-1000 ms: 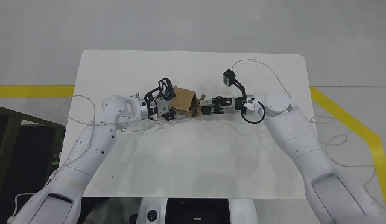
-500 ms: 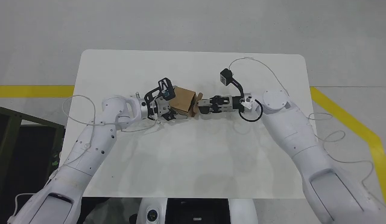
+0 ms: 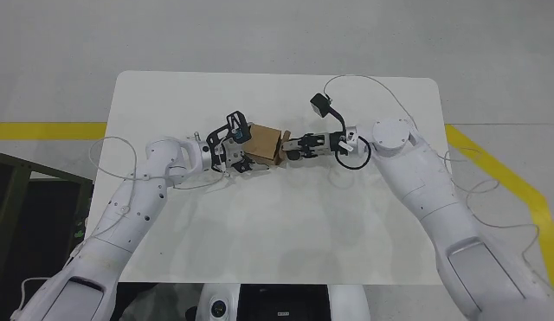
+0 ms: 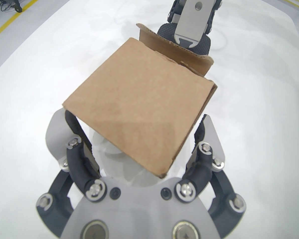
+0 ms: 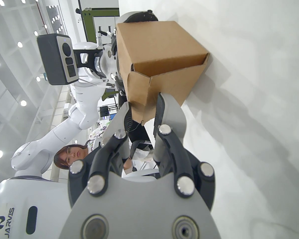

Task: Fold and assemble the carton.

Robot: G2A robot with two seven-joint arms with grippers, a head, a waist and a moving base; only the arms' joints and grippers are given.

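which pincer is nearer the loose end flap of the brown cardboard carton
Right. The right pincer sits at the flap; the left pincer holds the brown cardboard carton at its opposite end.

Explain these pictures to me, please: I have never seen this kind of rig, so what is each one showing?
This is a two-armed robot working at a white table. The wide picture looks down from a camera above its arms; the other two come from a camera on each wrist. Between the arms is one brown cardboard carton, partly folded. The left gripper clasps the carton's body from both sides. The right gripper presses its fingertips against a loose end flap.
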